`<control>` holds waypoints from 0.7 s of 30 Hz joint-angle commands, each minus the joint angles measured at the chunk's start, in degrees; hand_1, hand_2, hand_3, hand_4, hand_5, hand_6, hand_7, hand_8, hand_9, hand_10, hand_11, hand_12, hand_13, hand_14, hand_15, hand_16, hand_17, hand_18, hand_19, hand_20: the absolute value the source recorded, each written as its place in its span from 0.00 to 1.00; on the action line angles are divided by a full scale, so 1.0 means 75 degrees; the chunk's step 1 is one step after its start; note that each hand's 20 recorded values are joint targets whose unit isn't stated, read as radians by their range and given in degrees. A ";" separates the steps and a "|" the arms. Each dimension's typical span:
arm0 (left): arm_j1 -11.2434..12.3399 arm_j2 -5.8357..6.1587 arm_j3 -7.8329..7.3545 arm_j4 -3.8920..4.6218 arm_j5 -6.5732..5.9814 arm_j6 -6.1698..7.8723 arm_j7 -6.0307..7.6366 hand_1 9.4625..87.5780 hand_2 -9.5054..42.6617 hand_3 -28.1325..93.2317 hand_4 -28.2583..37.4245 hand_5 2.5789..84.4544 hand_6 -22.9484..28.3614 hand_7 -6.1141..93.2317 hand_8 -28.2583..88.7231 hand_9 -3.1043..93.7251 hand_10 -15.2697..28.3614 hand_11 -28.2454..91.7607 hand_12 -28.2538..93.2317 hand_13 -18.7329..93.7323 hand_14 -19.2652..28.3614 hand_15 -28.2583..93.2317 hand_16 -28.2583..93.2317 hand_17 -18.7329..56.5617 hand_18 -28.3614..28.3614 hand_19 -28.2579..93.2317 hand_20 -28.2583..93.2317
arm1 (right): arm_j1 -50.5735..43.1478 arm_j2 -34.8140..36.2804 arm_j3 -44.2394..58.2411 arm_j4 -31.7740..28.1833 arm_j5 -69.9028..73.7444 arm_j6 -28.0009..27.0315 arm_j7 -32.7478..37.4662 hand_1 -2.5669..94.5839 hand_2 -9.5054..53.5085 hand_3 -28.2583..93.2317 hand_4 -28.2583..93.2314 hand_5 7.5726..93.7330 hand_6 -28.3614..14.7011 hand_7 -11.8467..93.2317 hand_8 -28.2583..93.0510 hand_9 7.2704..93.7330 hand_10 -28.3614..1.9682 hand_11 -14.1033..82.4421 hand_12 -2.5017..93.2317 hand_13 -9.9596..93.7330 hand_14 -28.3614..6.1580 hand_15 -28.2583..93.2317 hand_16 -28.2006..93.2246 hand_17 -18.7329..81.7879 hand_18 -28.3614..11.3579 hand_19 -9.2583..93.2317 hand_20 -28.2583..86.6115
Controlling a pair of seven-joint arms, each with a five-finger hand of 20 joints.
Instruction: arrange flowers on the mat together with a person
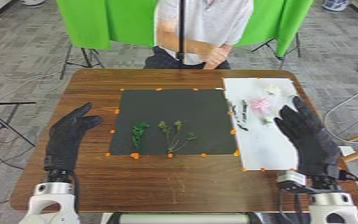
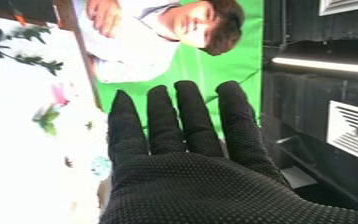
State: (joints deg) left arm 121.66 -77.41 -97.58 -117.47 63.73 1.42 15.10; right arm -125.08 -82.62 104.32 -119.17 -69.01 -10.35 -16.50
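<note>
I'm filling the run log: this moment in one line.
Black-gloved left hand open beside dark rectangular mat | black-gloved right hand open by white paper sheet | green leafy sprigs on mat | pink flower on sheet

The right hand (image 1: 313, 142) hides part of the white sheet (image 1: 264, 150).

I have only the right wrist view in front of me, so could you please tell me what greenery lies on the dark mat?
Observer: On the near part of the mat, a bright green sprig lies to the left of a thin, branching sprig.
Operator: Thank you. And where is the left hand, please?
Observer: The left hand is over the table, to the left of the mat, with its fingers extended and pointing toward the mat.
</note>
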 commanded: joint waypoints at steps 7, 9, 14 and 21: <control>0.0438 0.0137 -0.0313 -0.0079 -0.0229 0.0514 0.0190 0.17 0.22 0.79 0.09 0.56 0.50 0.19 0.20 0.54 0.69 0.40 0.37 0.52 0.77 0.41 0.25 0.40 0.72 0.30 0.41 | 0.0147 -0.0245 0.0089 0.0029 -0.0023 0.0074 -0.0123 0.10 0.00 0.85 0.05 0.27 0.62 0.17 0.18 0.30 0.48 0.17 0.13 0.34 0.54 0.28 0.29 0.35 0.43 0.10 0.43; 0.0483 0.0162 -0.0335 -0.0088 -0.0311 0.0630 0.0269 0.15 0.32 0.79 0.03 0.57 0.50 0.19 0.20 0.55 0.70 0.40 0.36 0.53 0.77 0.41 0.25 0.41 0.72 0.30 0.41 | 0.0169 -0.0240 0.0050 0.0032 -0.0008 0.0171 -0.0111 0.10 0.00 0.85 0.05 0.27 0.61 0.17 0.18 0.30 0.48 0.17 0.13 0.34 0.54 0.29 0.29 0.35 0.43 0.10 0.43; 0.0516 0.0209 -0.0392 -0.0094 -0.0388 0.0755 0.0341 0.13 0.46 0.78 0.00 0.58 0.50 0.20 0.20 0.57 0.71 0.41 0.37 0.54 0.78 0.41 0.25 0.41 0.71 0.31 0.41 | 0.0147 -0.0183 -0.0065 -0.0059 0.0116 0.0715 0.0012 0.09 0.02 0.83 0.04 0.29 0.62 0.18 0.17 0.33 0.47 0.18 0.13 0.35 0.55 0.30 0.28 0.36 0.42 0.10 0.43; 0.0580 0.0202 -0.0390 -0.0103 -0.0378 0.0736 0.0357 0.12 0.31 0.79 0.00 0.58 0.51 0.20 0.20 0.57 0.71 0.41 0.37 0.54 0.79 0.43 0.25 0.41 0.71 0.31 0.41 | 0.0163 -0.0154 -0.0149 -0.0079 0.0144 0.0970 0.0036 0.08 0.06 0.81 0.02 0.32 0.63 0.20 0.17 0.37 0.47 0.19 0.13 0.38 0.54 0.31 0.27 0.38 0.42 0.10 0.44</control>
State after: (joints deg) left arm 124.91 -75.85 -100.39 -118.12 61.13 6.54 17.64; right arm -123.62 -83.87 103.72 -119.06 -68.18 -4.02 -16.38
